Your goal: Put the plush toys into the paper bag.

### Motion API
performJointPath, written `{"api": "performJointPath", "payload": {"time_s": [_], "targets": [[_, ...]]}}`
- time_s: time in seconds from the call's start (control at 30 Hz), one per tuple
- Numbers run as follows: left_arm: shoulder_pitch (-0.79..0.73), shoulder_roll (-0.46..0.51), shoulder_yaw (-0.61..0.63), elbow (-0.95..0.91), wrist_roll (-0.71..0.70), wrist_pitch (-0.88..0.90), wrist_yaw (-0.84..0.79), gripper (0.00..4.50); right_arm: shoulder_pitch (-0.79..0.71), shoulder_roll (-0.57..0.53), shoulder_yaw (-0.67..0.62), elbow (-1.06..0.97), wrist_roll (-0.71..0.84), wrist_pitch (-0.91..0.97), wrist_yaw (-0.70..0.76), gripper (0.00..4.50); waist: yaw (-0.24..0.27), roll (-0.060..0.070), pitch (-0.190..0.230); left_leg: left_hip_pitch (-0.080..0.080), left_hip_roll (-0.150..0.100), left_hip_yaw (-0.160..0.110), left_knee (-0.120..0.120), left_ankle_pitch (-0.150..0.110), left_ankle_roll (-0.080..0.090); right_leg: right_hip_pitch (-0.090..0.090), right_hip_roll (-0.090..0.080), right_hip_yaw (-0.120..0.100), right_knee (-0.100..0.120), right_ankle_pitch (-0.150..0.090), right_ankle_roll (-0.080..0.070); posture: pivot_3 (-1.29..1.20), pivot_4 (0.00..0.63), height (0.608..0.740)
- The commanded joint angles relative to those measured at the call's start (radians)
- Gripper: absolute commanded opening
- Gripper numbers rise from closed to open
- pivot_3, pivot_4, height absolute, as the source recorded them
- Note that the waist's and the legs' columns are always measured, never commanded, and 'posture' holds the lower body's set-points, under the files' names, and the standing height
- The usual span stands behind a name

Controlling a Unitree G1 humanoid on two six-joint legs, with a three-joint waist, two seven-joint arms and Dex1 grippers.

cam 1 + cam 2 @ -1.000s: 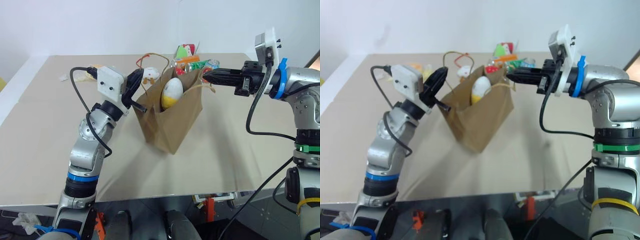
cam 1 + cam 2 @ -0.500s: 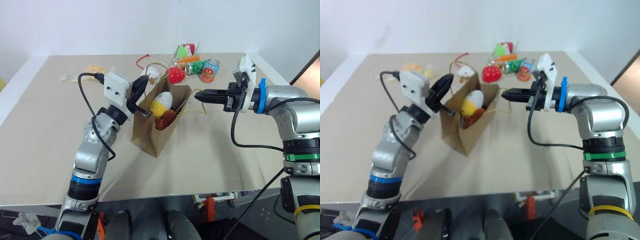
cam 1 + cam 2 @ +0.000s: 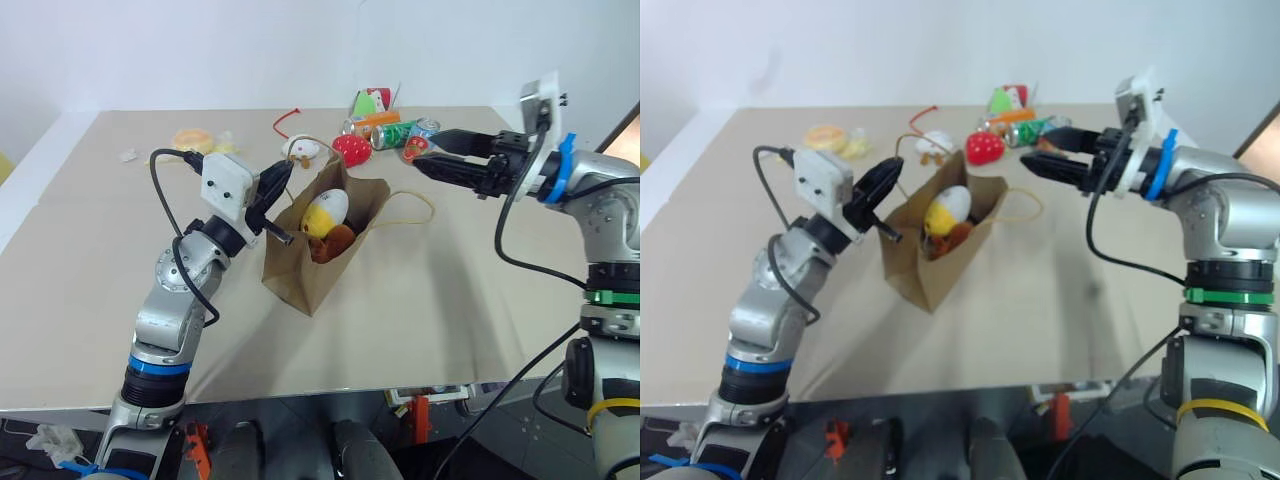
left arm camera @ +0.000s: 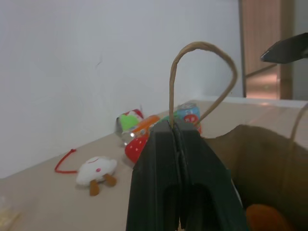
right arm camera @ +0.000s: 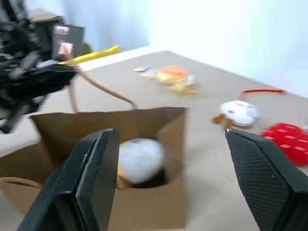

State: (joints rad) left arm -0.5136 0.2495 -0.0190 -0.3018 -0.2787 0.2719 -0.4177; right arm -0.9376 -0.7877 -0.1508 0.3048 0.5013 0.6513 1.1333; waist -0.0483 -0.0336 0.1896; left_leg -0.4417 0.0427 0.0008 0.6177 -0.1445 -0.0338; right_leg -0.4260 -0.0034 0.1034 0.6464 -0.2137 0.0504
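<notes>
The brown paper bag [image 3: 300, 268] stands open in the middle of the table. Two plush toys lie inside it: the yellow-and-white egg-shaped one [image 3: 328, 209] on top and the brown one [image 3: 332, 243] beneath it. My left gripper [image 3: 286, 172] is at the bag's left rim, shut on a cord handle [image 4: 202, 48] that loops up from between its fingers. To the right of the bag and apart from it, my right gripper [image 3: 424, 152] hangs open with nothing in it. The bag's other handle [image 3: 412, 208] sticks out slack over the table.
Behind the bag lie a white plush with orange feet [image 3: 300, 148], a red strawberry plush [image 3: 350, 150], drink cans [image 3: 405, 133], a green-and-red carton [image 3: 370, 100] and a red cord [image 3: 288, 120]. An orange-yellow item [image 3: 190, 138] sits at the back left.
My right gripper has opened, let go of the bag's right handle and drawn back to the right. That handle now sticks out free over the table. The left gripper keeps its hold.
</notes>
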Motion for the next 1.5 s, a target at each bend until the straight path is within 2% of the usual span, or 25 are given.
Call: {"api": "performJointPath", "payload": {"time_s": [0.03,0.1,0.13,0.17,0.2,0.27,0.3,0.33,0.37,0.4,0.43,0.5,0.73,0.9,1.0,1.13,1.5], "targets": [[0.005,0.023,0.035,-0.06,-0.063,0.017,-0.038,0.0,0.018,-0.045,-0.01,0.019,-0.026,-0.053,0.03,3.84,0.0,0.0,0.0,0.0,0.0,0.0,0.0,0.0,0.0,0.0,0.0,0.0,0.0,0.0,0.0,0.0,0.15,0.74],[0.011,0.049,0.046,-0.072,-0.095,0.033,-0.072,0.0,0.055,-0.069,0.017,0.051,-0.066,-0.102,0.062,3.84,0.0,0.0,0.0,0.0,0.0,0.0,0.0,0.0,0.0,0.0,0.0,0.0,0.0,0.0,0.0,0.0,0.15,0.74],[0.014,0.057,0.055,-0.079,-0.128,0.051,-0.088,0.26,0.07,-0.078,0.029,0.069,-0.083,-0.121,0.074,3.29,-0.001,0.0,0.0,0.0,0.0,0.0,0.0,0.0,0.0,0.0,0.0,0.0,0.0,0.0,0.0,0.0,0.15,0.74],[0.017,0.066,0.061,-0.087,-0.153,0.062,-0.104,0.54,0.088,-0.089,0.048,0.077,-0.105,-0.147,0.093,3.01,-0.001,0.0,0.0,0.0,0.0,0.0,0.0,0.0,0.0,0.0,0.0,0.0,0.0,0.0,0.0,0.0,0.15,0.74],[0.018,0.075,0.063,-0.092,-0.166,0.065,-0.116,0.84,0.102,-0.097,0.067,0.079,-0.123,-0.165,0.109,2.51,-0.001,0.0,0.0,0.0,0.0,0.0,0.0,0.0,0.0,0.0,0.0,0.0,0.0,0.0,0.0,0.0,0.15,0.74],[0.018,0.085,0.07,-0.1,-0.187,0.074,-0.127,1.68,0.116,-0.108,0.096,0.082,-0.151,-0.187,0.13,1.62,-0.001,0.0,0.0,0.0,0.0,0.001,0.0,0.0,0.0,0.0,0.0,0.001,0.0,0.0,0.0,0.0,0.15,0.74],[0.018,0.094,0.072,-0.103,-0.197,0.083,-0.134,2.3,0.122,-0.111,0.108,0.082,-0.161,-0.194,0.143,0.97,-0.001,0.0,0.0,0.001,0.0,0.001,0.0,0.0,0.0,0.0,0.0,0.001,0.0,0.0,0.0,0.0,0.15,0.74],[0.02,0.107,0.074,-0.107,-0.202,0.09,-0.143,2.56,0.127,-0.113,0.118,0.076,-0.162,-0.19,0.158,0.73,-0.002,0.0,0.0,0.001,0.0,0.001,0.0,0.0,0.0,0.0,0.0,0.001,0.0,0.0,0.0,0.0,0.15,0.74],[0.022,0.119,0.078,-0.111,-0.213,0.1,-0.153,3.31,0.129,-0.113,0.126,0.07,-0.16,-0.179,0.173,0.04,-0.002,0.0,0.0,0.001,0.0,0.001,0.0,0.0,0.0,0.0,0.0,0.001,0.0,0.0,0.0,0.0,0.15,0.74],[0.027,0.136,0.084,-0.118,-0.229,0.115,-0.166,3.57,0.134,-0.115,0.138,0.052,-0.154,-0.161,0.193,0.0,-0.002,0.0,0.0,0.001,0.0,0.001,0.0,0.0,0.0,0.0,0.0,0.001,0.0,0.0,0.0,0.0,0.15,0.74],[0.032,0.153,0.093,-0.128,-0.246,0.128,-0.178,4.07,0.141,-0.116,0.148,0.028,-0.144,-0.142,0.214,0.0,-0.002,0.0,0.0,0.001,0.0,0.001,0.0,0.0,0.0,0.0,0.0,0.001,0.0,0.0,0.0,0.0,0.15,0.74],[0.045,0.19,0.132,-0.157,-0.328,0.186,-0.201,4.4,0.158,-0.112,0.166,-0.052,-0.105,-0.078,0.248,0.0,-0.002,0.0,0.0,0.002,0.001,0.001,0.0,0.0,0.0,0.0,0.0,0.001,0.0,0.0,0.0,0.0,0.15,0.74],[0.148,0.343,0.273,-0.259,-0.524,0.336,-0.227,4.4,0.206,-0.02,0.207,-0.452,0.07,0.123,0.224,0.0,-0.008,0.0,0.0,0.002,0.003,0.001,-0.001,0.0,-0.001,-0.001,0.002,0.0,0.001,-0.001,-0.001,0.0,0.15,0.74],[0.271,0.396,0.258,-0.342,-0.555,0.376,-0.233,4.4,0.194,0.07,0.236,-0.595,0.142,0.182,0.155,0.0,-0.008,0.0,0.0,0.002,0.003,0.001,0.0,-0.001,-0.001,0.0,0.001,0.0,0.001,-0.001,-0.001,0.0,0.15,0.74],[0.31,0.391,0.206,-0.364,-0.5,0.351,-0.215,4.4,0.201,0.129,0.278,-0.618,0.119,0.162,0.1,0.0,-0.003,-0.001,0.0,0.002,0.003,0.001,0.001,-0.001,-0.001,0.0,0.001,-0.001,0.0,-0.001,-0.001,0.0,0.15,0.74],[0.302,0.351,0.158,-0.356,-0.451,0.321,-0.177,4.4,0.205,0.16,0.361,-0.579,0.0,0.036,0.064,0.0,-0.002,-0.001,0.0,0.002,0.003,0.002,0.002,0.0,-0.001,-0.001,0.0,-0.001,0.0,-0.001,-0.002,0.0,0.15,0.74],[0.275,0.305,0.109,-0.304,-0.349,0.262,-0.156,4.4,0.186,0.214,0.375,-0.492,-0.065,-0.076,0.036,0.0,0.0,-0.001,0.0,0.002,0.004,0.003,0.0,0.0,-0.001,-0.001,0.0,-0.002,0.0,-0.001,-0.002,0.0,0.15,0.74]]}}
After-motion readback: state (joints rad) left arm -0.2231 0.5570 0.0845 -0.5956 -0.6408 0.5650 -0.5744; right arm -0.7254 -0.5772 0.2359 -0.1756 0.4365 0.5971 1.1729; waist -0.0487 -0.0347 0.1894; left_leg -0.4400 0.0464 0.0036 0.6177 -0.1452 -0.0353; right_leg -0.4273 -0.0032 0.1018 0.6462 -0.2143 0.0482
